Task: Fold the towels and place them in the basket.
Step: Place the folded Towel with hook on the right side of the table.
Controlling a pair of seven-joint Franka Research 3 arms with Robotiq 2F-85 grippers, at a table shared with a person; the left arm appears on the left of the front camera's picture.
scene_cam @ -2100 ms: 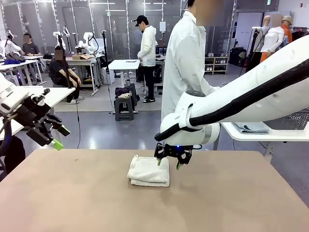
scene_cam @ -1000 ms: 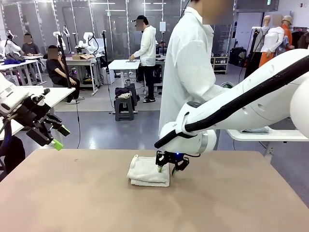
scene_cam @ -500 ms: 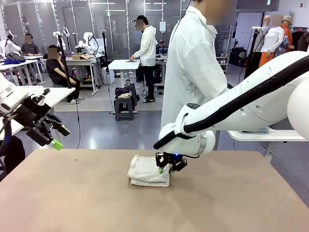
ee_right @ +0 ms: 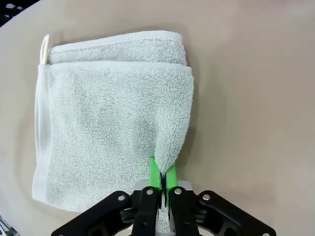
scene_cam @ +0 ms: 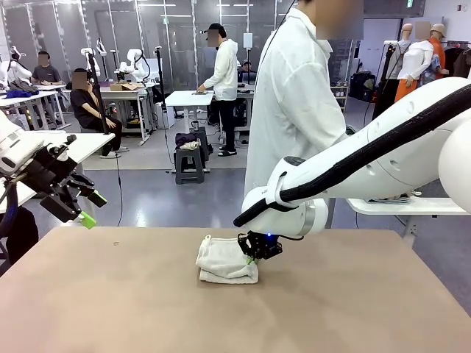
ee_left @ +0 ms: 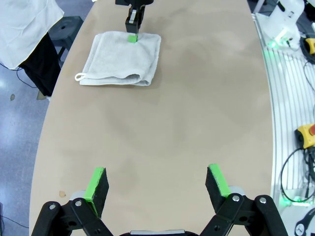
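**Markings.** The print on the white housing of the right arm (scene_cam: 294, 202) is too small to read. The towel (scene_cam: 224, 263) is plain off-white terry. It carries a cord hanging loop (ee_right: 46, 46) at one corner.

**Location of the towel.** The towel lies folded on the surface (scene_cam: 331, 309), near the far edge and about midway along it. In the right wrist view its rounded fold line faces away from the camera. Its open layered edges lie at the picture's left.

**Right jaws.** Clenched on the towel. The green pads (ee_right: 154, 172) stand together on the edge of the top layer, and the cloth puckers up into a ridge at the pinch point. The left wrist view shows the same grip at the towel's edge (ee_left: 132, 38).

**Left jaws.** Released, at full spread. The pads (ee_left: 96, 184) hold nothing. The left arm (scene_cam: 51, 180) hangs in the air beyond the left edge of the surface, well apart from the towel.

**Clearances.** Bare surface surrounds the towel on all sides. The widest open area is the near half. A person (scene_cam: 294, 110) in a white coat stands beyond the far edge, behind the right arm.
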